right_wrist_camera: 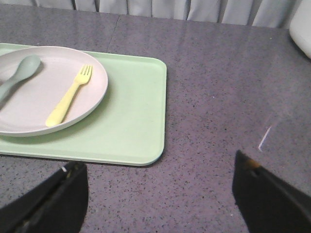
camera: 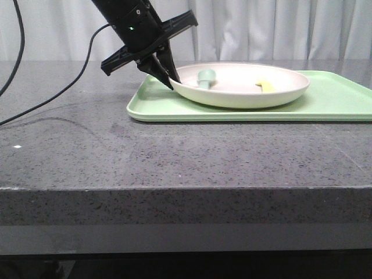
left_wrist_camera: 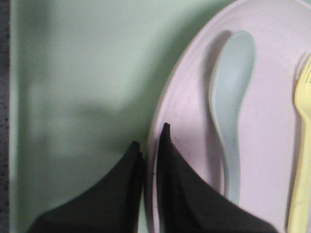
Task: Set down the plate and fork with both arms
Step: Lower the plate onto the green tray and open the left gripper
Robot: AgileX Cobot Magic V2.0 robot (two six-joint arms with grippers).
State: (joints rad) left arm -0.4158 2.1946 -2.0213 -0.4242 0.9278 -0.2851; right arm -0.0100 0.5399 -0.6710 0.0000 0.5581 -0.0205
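The cream plate (camera: 244,87) lies on the light green tray (camera: 337,99). In it lie the pale yellow fork (camera: 266,85) and a pale teal spoon (camera: 205,77). My left gripper (camera: 170,78) is shut on the plate's left rim, one finger inside the rim and one outside. The left wrist view shows the rim (left_wrist_camera: 156,121) pinched between the black fingers (left_wrist_camera: 182,184), with the spoon (left_wrist_camera: 228,97) and fork (left_wrist_camera: 303,121) beside them. My right gripper (right_wrist_camera: 158,194) is open and empty over the bare tabletop, right of the tray (right_wrist_camera: 136,111); plate (right_wrist_camera: 29,107) and fork (right_wrist_camera: 70,97) show there.
The table is dark speckled stone (camera: 174,151) with its front edge near me. Black cables (camera: 52,96) trail over the far left. A white curtain hangs behind. A white object (right_wrist_camera: 302,24) stands at the edge of the right wrist view.
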